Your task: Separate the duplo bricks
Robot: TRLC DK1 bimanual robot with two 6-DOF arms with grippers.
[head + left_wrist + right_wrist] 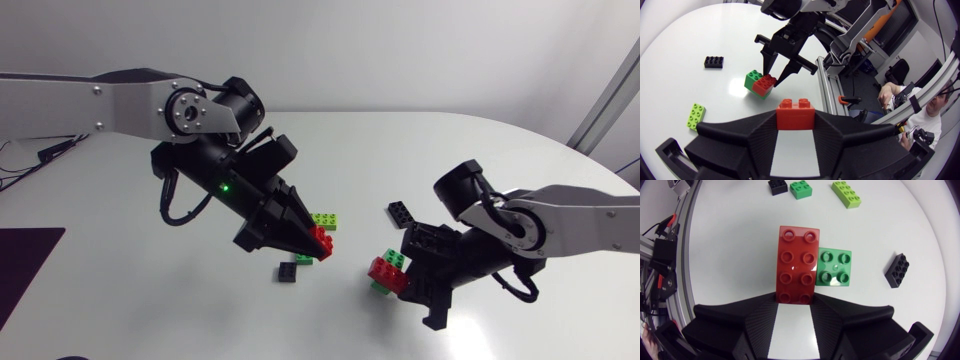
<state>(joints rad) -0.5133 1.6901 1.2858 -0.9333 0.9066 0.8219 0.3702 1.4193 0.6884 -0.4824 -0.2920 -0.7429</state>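
The left gripper [796, 125] is closed to a narrow gap on a small red brick [796, 114], pinched at both sides and held off the table [500, 160]. That brick is already free of the others.

The right gripper [795, 299] is also closed, its 2 fingers pressing the near end of a long red brick [797, 255]. A green brick [835, 267] juts out at one side of that red one, touching it and seemingly lower. The head view hints at green under the red as well, so the 2 look joined, though the joint itself cannot be seen. This pair sits low at the table, in the right gripper.

4 loose bricks lie apart on the table:
- a lime brick [325, 219]
- a black brick [401, 213]
- a small green brick [303, 259]
- a small black brick [288, 272] touching or just beside the small green one

By the look of it, the step in hand is splitting the pair in the right gripper. The left gripper is occupied, so its brick would have to be put down on a bare spot first. Then it could take the jutting green part from 2 sides while the right one holds the red. A pull or tilt apart would be needed, with firm grips, since the smooth plastic may slip.
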